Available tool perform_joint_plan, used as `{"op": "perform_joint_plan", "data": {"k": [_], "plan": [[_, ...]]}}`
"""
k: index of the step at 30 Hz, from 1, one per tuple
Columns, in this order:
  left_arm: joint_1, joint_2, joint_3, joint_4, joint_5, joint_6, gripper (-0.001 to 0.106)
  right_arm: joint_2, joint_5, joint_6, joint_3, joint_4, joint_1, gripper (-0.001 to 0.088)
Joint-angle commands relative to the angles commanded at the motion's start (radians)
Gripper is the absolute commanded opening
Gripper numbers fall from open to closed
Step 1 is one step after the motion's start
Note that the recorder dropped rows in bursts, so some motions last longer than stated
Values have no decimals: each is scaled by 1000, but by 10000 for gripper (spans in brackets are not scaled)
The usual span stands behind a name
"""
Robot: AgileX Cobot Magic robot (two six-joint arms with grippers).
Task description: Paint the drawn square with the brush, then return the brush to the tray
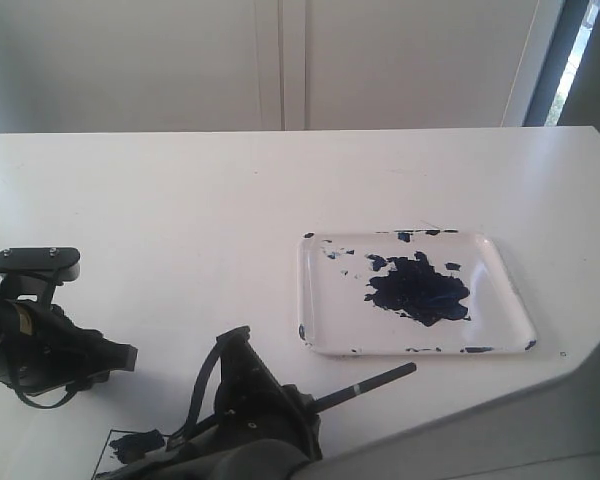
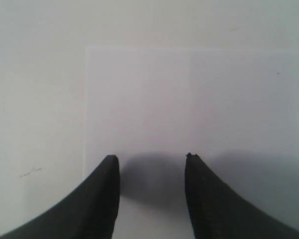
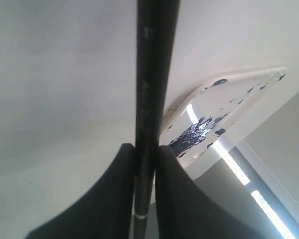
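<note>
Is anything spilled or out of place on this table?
Only paint mess: the tray has a dark blotch and specks scattered up to its rim. The right tool grips the brush; nothing else looks odd.

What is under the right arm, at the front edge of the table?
One corner of the drawn square shows, daubed dark blue-black. The right arm covers the rest of it and the tip of the brush; only the handle sticks out.

Faint print on the brush (image 3: 148,89) is unreadable.
</note>
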Motion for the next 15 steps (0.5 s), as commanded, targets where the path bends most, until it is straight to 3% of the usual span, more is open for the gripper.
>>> {"op": "perform_joint_plan", "data": {"k": [15], "plan": [[0,0,0,0,3,0,479,0,0,10,0,-48,-99,0]]}}
